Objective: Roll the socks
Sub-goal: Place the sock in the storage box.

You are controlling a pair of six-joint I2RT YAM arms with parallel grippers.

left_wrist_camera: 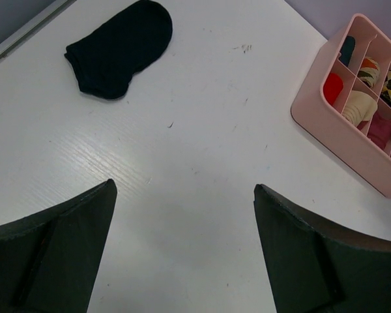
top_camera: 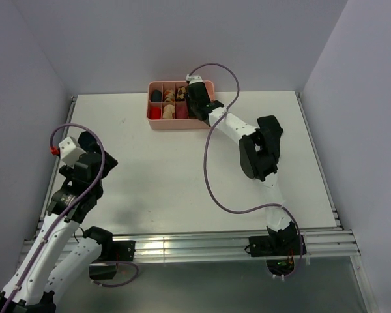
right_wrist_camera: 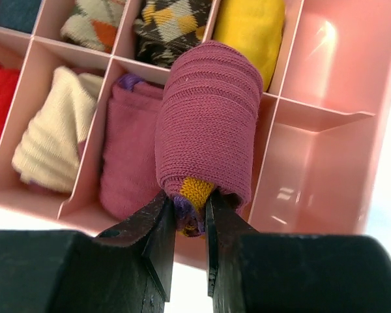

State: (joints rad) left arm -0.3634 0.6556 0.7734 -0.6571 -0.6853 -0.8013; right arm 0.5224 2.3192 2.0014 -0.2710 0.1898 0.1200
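Holding: we see the striped sock (right_wrist_camera: pixel 208 124), rolled into a maroon bundle, pinched at its yellow-and-purple end by the right gripper (right_wrist_camera: pixel 190 225).
Sock's place: it juts forward from that grip over the pink tray (right_wrist_camera: pixel 326 117), above the divider between a magenta roll (right_wrist_camera: pixel 127 150) and an empty compartment (right_wrist_camera: pixel 306 176).
Other sock: the black sock (left_wrist_camera: pixel 120 49) lies flat and unrolled on the table (left_wrist_camera: pixel 202 130).
Other arm: the left gripper (left_wrist_camera: pixel 184 190) hangs with jaws wide apart, empty, well short of it.

Robot lab test cell, bare grey walls (top_camera: pixel 182 39) (three sides), white table (top_camera: pixel 156 173), aluminium rail (top_camera: pixel 202 242) at near edge
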